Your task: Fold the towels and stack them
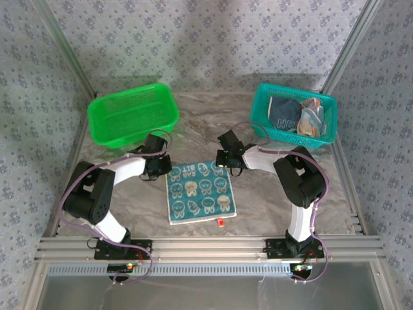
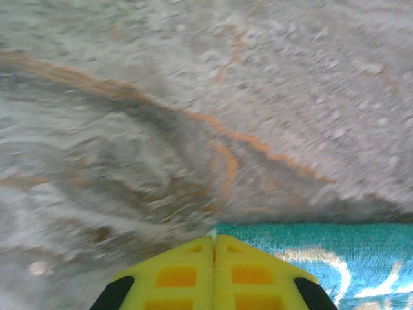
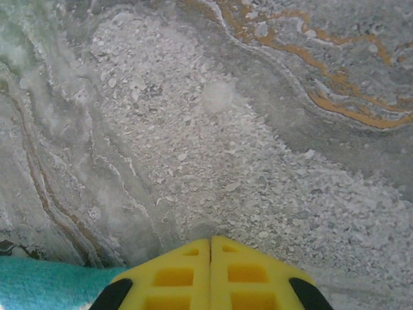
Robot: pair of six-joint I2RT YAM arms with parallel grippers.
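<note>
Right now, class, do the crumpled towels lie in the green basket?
No, the crumpled towels lie in the teal basket at the far right, not in the green basket.

A robot lab booth: patterned walls (image 1: pixel 213 39) box in a marble-look table (image 1: pixel 264 194), a metal rail (image 1: pixel 206 244) runs along the front, left arm (image 1: pixel 122 169) and right arm (image 1: pixel 300 181) bolted on.

Top view: teal towel (image 1: pixel 200 192) carries two short rows of white capitals along its far edge — roughly "BAB" over "BIT", small and soft, reading not firm. Dark slate-blue towel (image 1: pixel 282 116), crumpled in the teal basket (image 1: pixel 258 119), shows large pale letters — folds cut them off, cannot be read.
</note>
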